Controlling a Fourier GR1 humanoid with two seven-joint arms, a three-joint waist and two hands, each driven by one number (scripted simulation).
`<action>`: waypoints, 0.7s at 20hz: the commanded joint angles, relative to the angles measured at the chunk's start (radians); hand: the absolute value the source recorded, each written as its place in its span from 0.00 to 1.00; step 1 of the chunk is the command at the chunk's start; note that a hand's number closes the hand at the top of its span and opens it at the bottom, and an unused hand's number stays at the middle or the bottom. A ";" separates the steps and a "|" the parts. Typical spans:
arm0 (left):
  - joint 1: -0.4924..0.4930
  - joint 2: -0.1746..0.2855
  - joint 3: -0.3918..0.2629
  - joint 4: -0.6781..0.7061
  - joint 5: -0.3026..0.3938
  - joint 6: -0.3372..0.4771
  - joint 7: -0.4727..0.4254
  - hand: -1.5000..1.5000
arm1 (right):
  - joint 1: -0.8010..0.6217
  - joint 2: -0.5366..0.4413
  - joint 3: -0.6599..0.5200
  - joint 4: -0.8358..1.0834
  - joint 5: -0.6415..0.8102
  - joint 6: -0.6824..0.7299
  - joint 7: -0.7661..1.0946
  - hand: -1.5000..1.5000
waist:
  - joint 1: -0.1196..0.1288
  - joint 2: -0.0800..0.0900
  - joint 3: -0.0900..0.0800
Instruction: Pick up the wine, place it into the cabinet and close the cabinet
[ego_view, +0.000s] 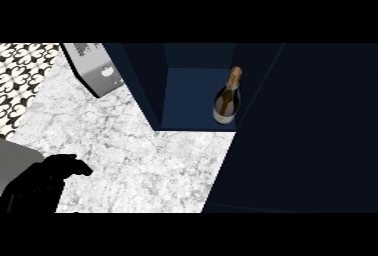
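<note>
Wine bottle (227, 102): dark glass, gold-foil neck, pale label, standing upright inside the open navy cabinet (184, 95), at the right side of its floor.

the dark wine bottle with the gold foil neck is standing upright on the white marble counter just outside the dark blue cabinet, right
Not quite. The dark wine bottle with the gold foil neck is standing upright, but inside the dark blue cabinet, not outside it on the white marble counter. The head view shows this.
</note>
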 joint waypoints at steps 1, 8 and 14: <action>0.119 0.066 0.077 -0.001 0.043 -0.095 -0.050 0.00 | -0.062 0.035 0.199 -0.067 0.137 -0.112 0.072 1.00 | 0.004 -0.002 -0.001; 0.235 0.139 0.180 0.032 0.104 -0.189 -0.100 0.00 | -0.233 0.036 0.435 0.054 0.228 -0.322 0.122 1.00 | 0.018 -0.007 -0.003; 0.294 0.237 0.278 0.076 0.164 -0.309 -0.097 0.00 | -0.400 0.033 0.458 0.166 0.278 -0.538 0.056 1.00 | 0.037 -0.007 -0.004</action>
